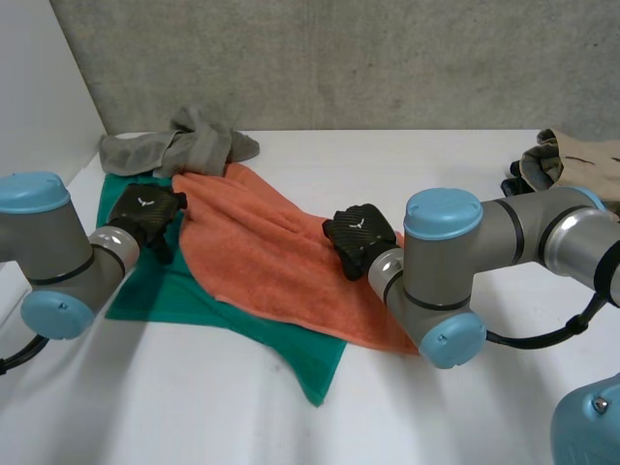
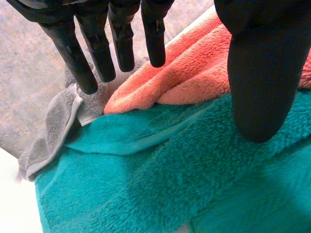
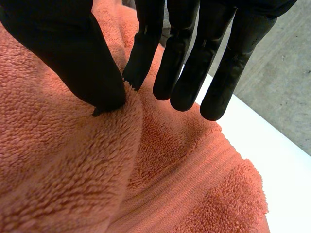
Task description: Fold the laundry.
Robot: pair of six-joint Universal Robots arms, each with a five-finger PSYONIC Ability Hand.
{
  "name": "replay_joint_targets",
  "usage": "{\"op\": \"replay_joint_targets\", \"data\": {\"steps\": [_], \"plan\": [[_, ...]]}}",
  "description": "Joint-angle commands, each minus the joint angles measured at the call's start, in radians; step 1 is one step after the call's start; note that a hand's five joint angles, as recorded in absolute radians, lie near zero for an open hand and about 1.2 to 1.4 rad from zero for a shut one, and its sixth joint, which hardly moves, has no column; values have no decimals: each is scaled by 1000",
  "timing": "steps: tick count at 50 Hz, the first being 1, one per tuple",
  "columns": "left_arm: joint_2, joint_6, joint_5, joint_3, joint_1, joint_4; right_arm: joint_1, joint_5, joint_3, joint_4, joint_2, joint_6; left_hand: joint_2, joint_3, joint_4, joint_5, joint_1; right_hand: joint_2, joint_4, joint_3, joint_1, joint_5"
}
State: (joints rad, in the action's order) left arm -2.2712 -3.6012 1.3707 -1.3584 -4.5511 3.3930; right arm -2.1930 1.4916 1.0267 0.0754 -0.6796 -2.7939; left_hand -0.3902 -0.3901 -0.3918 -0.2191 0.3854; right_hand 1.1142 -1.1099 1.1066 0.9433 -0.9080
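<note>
**Operator:** Where does the orange towel lie against the hands?

**Spotter:** Your right hand (image 1: 360,237) sits on the orange towel (image 1: 257,247), close to its right edge. In the right wrist view its fingers (image 3: 187,63) are straight and a little spread. The thumb (image 3: 73,53) tip touches a raised fold of the cloth, and pinches it against the index finger.

**Operator:** And the left one?

**Spotter:** Your left hand (image 1: 145,218) is at that towel's left edge, over the green towel (image 1: 184,291) that lies beneath it. You have its fingers straight and the thumb held wide apart, with nothing held. The orange towel is just at the fingertips, and the grey towel (image 1: 179,147) is beside them.

**Operator:** What does it all rest on?

**Spotter:** It rests on a white table (image 1: 436,407). There is a grey wall (image 1: 387,58) along the far side and a white panel (image 1: 39,87) at the left.

**Operator:** Give me the count.

**Spotter:** You have three towels. The orange one is on top. The green one is under it, showing at the left and on the near side. The grey one is crumpled at the far left, touching the orange towel's far corner. One heap of clothes (image 1: 567,165) lies at the far right, well apart from the towels. There are two hands, one on each side of the orange towel.
</note>
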Motion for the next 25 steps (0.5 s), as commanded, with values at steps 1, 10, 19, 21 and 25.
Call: {"op": "replay_joint_targets", "data": {"steps": [1, 10, 19, 21, 25], "plan": [[28, 4, 4, -34, 10, -6, 4, -1, 30, -83, -95, -1, -64, -64, -62, -61, 69, 282, -286, 290, 453, -314], [90, 6, 2, -85, 10, -7, 156, -5, 205, -164, -391, 121, -58, -58, -57, -55, 63, 282, -286, 290, 453, -314], [96, 1, -4, -100, 18, -9, 292, 116, 361, -375, -486, 522, -55, -55, -54, -52, 60, 282, -286, 290, 453, -314], [91, -1, -4, -88, 24, -9, 311, 148, 357, -353, -486, 518, -55, -55, -54, -52, 60, 282, -286, 290, 453, -314], [76, -1, -1, -67, 26, -6, 267, 139, 352, -238, -475, 435, -67, -67, -65, -64, 72, -831, 827, -824, -660, 799]]}}
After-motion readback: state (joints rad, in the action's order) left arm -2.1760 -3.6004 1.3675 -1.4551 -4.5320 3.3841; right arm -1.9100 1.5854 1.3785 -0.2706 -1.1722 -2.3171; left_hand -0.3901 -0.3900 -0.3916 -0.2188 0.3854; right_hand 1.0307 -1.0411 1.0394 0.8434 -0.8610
